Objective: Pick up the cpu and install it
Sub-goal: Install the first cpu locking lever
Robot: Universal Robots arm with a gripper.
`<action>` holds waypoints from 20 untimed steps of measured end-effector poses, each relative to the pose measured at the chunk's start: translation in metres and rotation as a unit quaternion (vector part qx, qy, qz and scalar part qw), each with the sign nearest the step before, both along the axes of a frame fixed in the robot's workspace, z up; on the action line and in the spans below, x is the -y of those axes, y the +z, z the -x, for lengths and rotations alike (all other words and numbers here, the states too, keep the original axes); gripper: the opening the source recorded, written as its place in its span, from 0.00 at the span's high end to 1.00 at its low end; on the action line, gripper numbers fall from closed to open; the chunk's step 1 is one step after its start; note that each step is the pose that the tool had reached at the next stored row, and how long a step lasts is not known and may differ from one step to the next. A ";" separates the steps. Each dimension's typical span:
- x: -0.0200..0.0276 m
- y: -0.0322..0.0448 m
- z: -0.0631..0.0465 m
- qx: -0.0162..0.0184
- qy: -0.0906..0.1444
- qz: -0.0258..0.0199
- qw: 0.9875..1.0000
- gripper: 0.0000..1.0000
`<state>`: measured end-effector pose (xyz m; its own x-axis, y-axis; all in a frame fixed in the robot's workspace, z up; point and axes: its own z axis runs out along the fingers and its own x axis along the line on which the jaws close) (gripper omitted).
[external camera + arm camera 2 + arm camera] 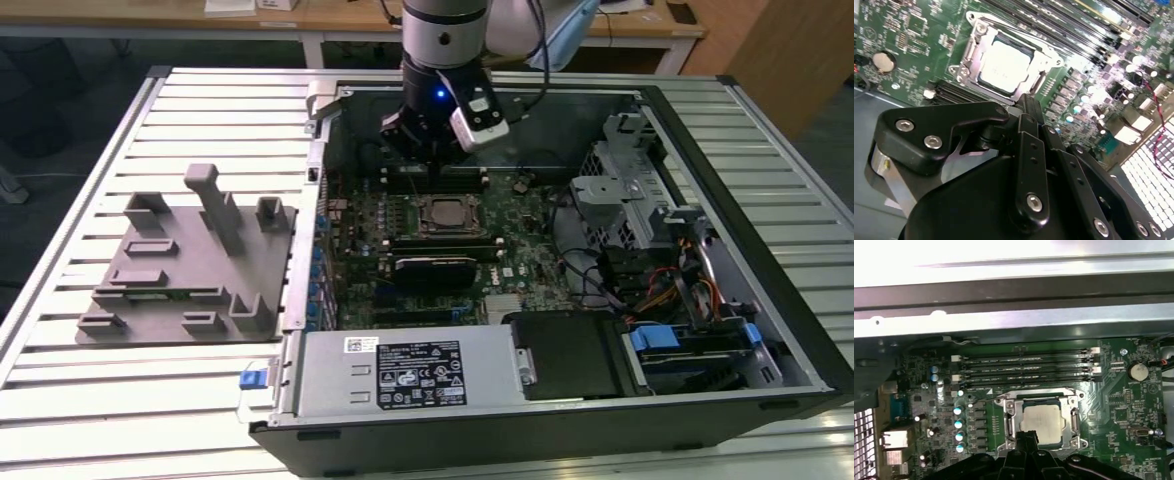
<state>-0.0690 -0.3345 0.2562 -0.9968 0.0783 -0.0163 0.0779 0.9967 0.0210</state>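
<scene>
Ribbed metal table [200,110], open PC case [534,425] lying flat on it, board [521,215] facing up.

Pincer [424,150] hangs over the board, near the case's far wall. In both wrist views the tips [1026,100] [1026,437] look pressed together, with nothing between them.

Just past the tips: cpu [1004,65] [1043,421], flat in its socket, silver top up, level. Metal frame [969,75] sits all round it. Judged seated; no contact between pincer and cpu. Seen also in the exterior view [443,213], mid-board.

Handling, judged: light, stiff, thin. Smooth metal top, likely slippery under pads. Underside contacts probably delicate, so no scraping or tilting in the socket. Best hold: two opposite edges, pinched lightly, kept level. Frame crowds those edges, so little room for fingers.

Beyond the socket: memory slots [1024,367] in a row, then the case wall. Coin cell [1138,371] off to one side.

On the table at the exterior view's left: grey holder block [187,270] with upright posts, well apart from the pincer. Wooden desk [334,20] behind.
</scene>
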 end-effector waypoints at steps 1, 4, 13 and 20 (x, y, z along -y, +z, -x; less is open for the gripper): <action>0.0000 0.0000 0.002 0.000 0.000 0.000 1.000 0.89; 0.0002 0.0000 0.008 0.000 0.000 -0.001 1.000 0.89; 0.0006 0.0000 0.027 0.000 0.000 -0.005 1.000 0.89; 0.0010 -0.0002 0.037 0.000 0.000 -0.019 1.000 0.89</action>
<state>-0.1056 -0.3356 0.2560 -0.9968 0.0788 -0.0134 0.0778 0.9952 0.0595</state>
